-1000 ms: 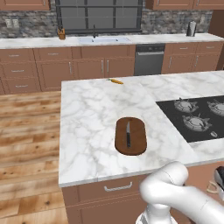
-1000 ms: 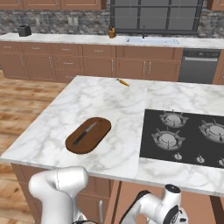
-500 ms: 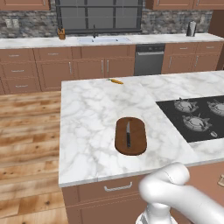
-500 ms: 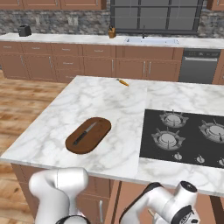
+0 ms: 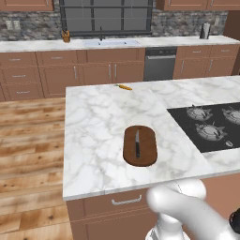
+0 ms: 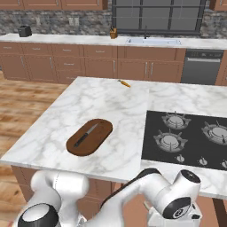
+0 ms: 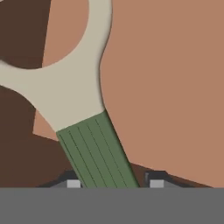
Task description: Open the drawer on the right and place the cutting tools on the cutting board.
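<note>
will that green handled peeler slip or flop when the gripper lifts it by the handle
Probably stiff: the peeler reads as one solid piece, pale forked head on a green handle. The handle's lengthwise ridges should help against slipping. The gripper straddles the handle's end, far from the wide head, so the head may sag or swing once lifted.

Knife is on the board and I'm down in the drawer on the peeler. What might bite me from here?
The peeler lies slanted between the gripper's fingertips, with only the end of its green handle between them, so a grip there may let the pale head swing or slip. The knife already lies along the middle of the cutting board, so a careless drop could knock it.
</note>
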